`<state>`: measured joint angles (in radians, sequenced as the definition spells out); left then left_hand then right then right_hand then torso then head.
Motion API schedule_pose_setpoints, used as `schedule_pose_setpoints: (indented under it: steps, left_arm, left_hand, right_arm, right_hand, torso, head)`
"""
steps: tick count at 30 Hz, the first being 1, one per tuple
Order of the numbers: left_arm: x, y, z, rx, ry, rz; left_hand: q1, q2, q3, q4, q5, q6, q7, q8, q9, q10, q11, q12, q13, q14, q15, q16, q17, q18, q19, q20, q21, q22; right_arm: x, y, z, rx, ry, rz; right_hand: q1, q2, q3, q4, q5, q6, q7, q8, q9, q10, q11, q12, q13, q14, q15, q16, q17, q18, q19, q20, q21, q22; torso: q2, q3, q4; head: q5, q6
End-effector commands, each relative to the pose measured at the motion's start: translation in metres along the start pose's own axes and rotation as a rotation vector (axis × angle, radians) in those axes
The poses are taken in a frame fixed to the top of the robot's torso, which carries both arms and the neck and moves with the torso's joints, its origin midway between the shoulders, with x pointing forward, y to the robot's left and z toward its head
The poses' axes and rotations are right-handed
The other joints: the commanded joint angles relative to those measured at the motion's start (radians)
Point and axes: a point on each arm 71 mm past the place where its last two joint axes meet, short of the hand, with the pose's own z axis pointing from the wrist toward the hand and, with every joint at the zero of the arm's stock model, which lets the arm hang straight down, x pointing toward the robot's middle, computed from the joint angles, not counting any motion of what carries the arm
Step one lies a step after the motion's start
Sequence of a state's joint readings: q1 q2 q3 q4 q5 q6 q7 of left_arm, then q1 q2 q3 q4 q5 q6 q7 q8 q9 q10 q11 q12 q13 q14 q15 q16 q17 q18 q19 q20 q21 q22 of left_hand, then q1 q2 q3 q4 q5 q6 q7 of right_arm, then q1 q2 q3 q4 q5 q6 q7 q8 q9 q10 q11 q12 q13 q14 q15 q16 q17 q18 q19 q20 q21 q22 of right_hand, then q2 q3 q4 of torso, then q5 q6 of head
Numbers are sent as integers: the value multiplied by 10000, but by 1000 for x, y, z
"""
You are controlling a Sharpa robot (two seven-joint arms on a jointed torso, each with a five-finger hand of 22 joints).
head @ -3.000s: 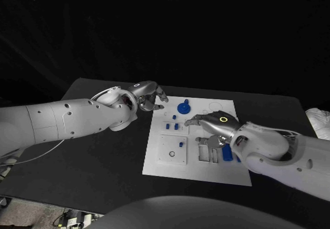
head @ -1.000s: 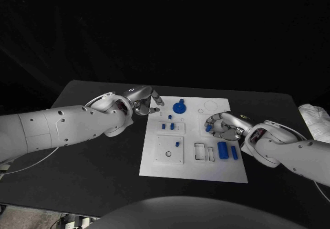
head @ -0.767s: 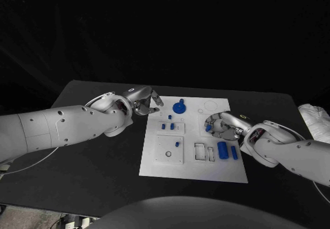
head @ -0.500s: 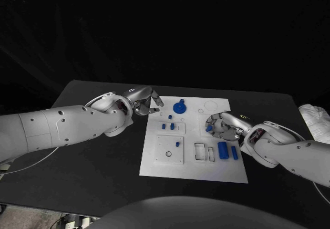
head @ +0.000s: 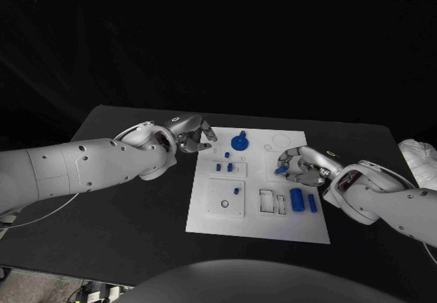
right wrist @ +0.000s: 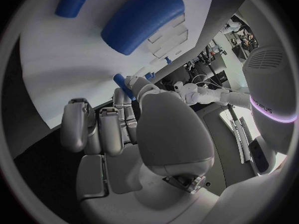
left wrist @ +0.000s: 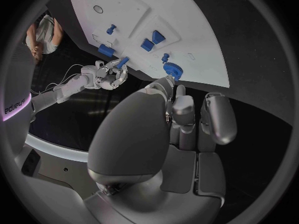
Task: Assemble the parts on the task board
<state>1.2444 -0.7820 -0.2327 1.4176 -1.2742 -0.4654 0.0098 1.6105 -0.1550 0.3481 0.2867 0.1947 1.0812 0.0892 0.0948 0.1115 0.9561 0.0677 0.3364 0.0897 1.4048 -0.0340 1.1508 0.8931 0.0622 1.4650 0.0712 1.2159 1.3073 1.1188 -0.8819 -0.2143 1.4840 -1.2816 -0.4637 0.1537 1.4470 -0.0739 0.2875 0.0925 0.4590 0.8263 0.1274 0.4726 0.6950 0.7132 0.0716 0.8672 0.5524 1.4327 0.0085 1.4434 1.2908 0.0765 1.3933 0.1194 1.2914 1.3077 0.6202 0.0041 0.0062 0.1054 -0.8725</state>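
The white task board [head: 259,221] lies mid-table. My right hand [head: 302,166] hovers over its right side and pinches a small blue piece [head: 280,169] between its fingertips; the right wrist view shows that piece [right wrist: 120,83] at the fingertips [right wrist: 127,92]. Just in front of it lie a thick blue cylinder [head: 297,196] and a thinner one [head: 312,202]. A blue gear [head: 240,142] stands near the far edge, with short blue pegs [head: 224,167] below it. My left hand [head: 191,136] hangs at the board's far left corner, fingers curled and holding nothing.
Two empty rectangular slots [head: 272,201] sit beside the cylinders. A square plate with a small blue peg [head: 237,190] and a dark ring [head: 224,204] takes up the board's left part. Black table [head: 119,214] surrounds the board. White cloth [head: 420,158] lies at the right edge.
Over three seconds my right hand has moved from the slots towards the board's right middle and now holds a small blue piece. In the last half second it shifted a few centimetres. The left hand stayed put.
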Motion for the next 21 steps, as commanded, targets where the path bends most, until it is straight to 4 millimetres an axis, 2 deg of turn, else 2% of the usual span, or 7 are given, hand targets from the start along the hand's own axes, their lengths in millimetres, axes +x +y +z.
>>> schedule_pose_setpoints:
  steps: [1,6,11,15,21]
  left_arm:
    - [2,-1,1,-40,231,-1]
    - [3,-2,2,-68,291,-4]
    - [4,-1,2,-120,340,2]
    - [5,-1,3,-147,348,4]
    - [6,-2,3,-148,362,-5]
  left_hand:
    - [111,31,71,-9,-31,21,26,29,13,55,-19,-3,-11,-50,-24,-59,-26,71,-32,0,-43,1718]
    - [124,33,88,-13,-29,20,30,29,13,56,-21,-5,-14,-60,-25,-70,-40,75,-40,0,-66,1713]
    - [129,31,96,-14,-30,22,35,29,14,54,-24,-7,-17,-67,-25,-81,-55,78,-47,-1,-85,1708]
    - [140,30,116,-15,-31,28,49,32,16,49,-30,-12,-23,-79,-27,-88,-62,80,-53,-2,-97,1706]
    - [140,30,116,-15,-31,28,49,32,16,49,-30,-12,-23,-79,-27,-88,-62,80,-53,-2,-97,1706]
  right_arm:
    - [-10,4,0,210,-79,428]
    - [-28,17,-2,163,-13,570]
    - [-36,34,-1,100,569,580]
    - [-29,55,5,-112,1518,163]
    - [-13,88,20,-651,2549,-561]
  right_hand:
    - [-52,22,65,-18,-32,50,-5,48,31,76,-7,57,11,9,-31,22,-18,-74,-16,-53,-10,1723]
    - [-35,17,84,-32,-47,40,-3,55,37,81,-10,48,10,4,-35,14,-35,-68,-28,-55,-34,1715]
    - [20,7,158,-74,-44,-1,19,51,38,92,-7,-15,-17,-39,-39,-34,-131,-40,-94,-60,-145,1678]
    - [28,-34,221,-105,-6,38,31,61,32,176,-3,-101,-66,-61,-40,-69,-189,-22,-137,-64,-225,1651]
    - [-77,-153,287,-93,-91,-98,73,-97,-60,247,40,-326,-174,-123,-7,-155,-341,11,-222,-48,-387,1597]
  torso:
    - [-1,-2,-1]
    - [-2,-4,2]
    - [-13,-7,-2]
    - [-8,2,-1]
    - [4,6,13]
  head:
    - [2,-1]
    - [-2,-1]
    - [2,-1]
    - [61,-1]
    - [142,-1]
